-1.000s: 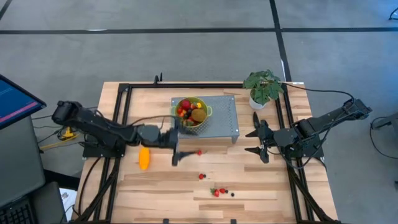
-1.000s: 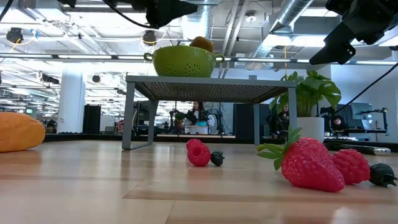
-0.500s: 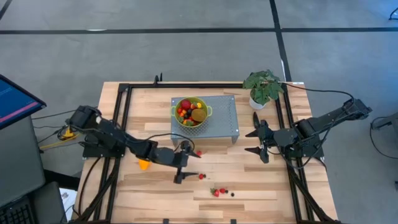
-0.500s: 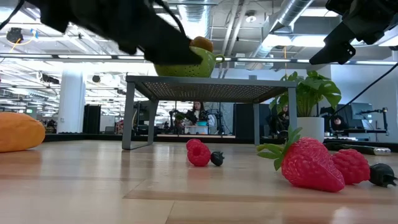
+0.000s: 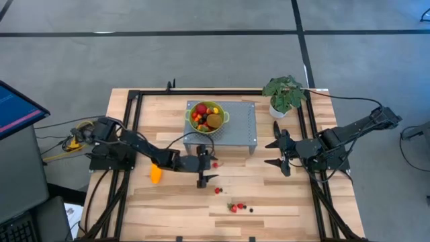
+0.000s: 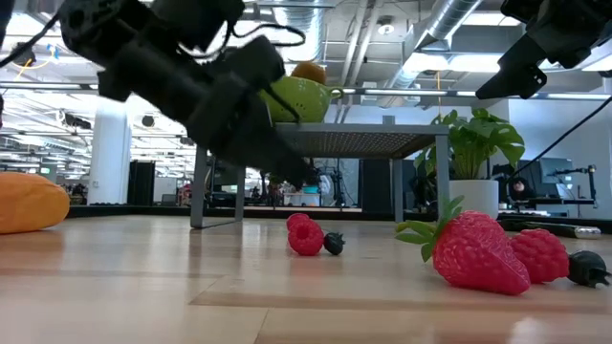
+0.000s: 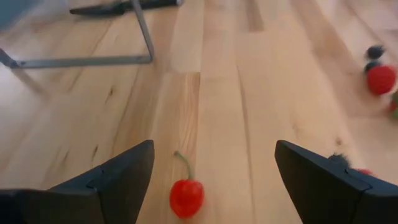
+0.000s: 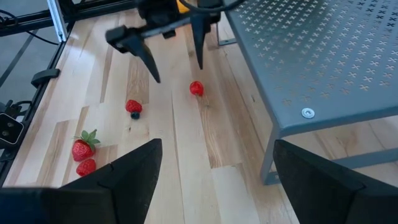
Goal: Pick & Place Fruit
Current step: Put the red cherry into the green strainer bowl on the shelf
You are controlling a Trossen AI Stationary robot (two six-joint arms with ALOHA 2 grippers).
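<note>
So the left arm (image 5: 144, 149) had swung off the green colander (image 5: 206, 119) on the grey rack (image 5: 242, 129) and dropped low over the surface (image 5: 282, 202). A second earlier it sat up by the rack edge; half a second earlier it was a little nearer the front edge. At this point its jaws stood wide and empty on either side of the red cherry (image 7: 186, 198), one finger (image 7: 118, 180) on each flank. Nothing was touching it that I could see.

The cherry lay on the bare wood just in front of the rack leg (image 7: 147, 31), stem up. Nothing had been lifted in that second. All the loose fruit sat where it had been:
- orange fruit (image 5: 155, 173) beside the left arm, on the wood
- raspberry (image 6: 305, 234) with a dark berry (image 6: 334, 244) touching it
- strawberry (image 6: 469, 253) and a smaller red one (image 6: 541, 255) nearer the front edge

The colander already held a pile of fruit.

My read: that was a lineup for the cherry pick. Next step would be a short drop and a close. Risk was a small round target rolling off a fingertip.

The right arm (image 5: 356, 131) hadn't moved. It was parked by the potted plant (image 5: 285, 93), jaws wide, holding nothing.
</note>
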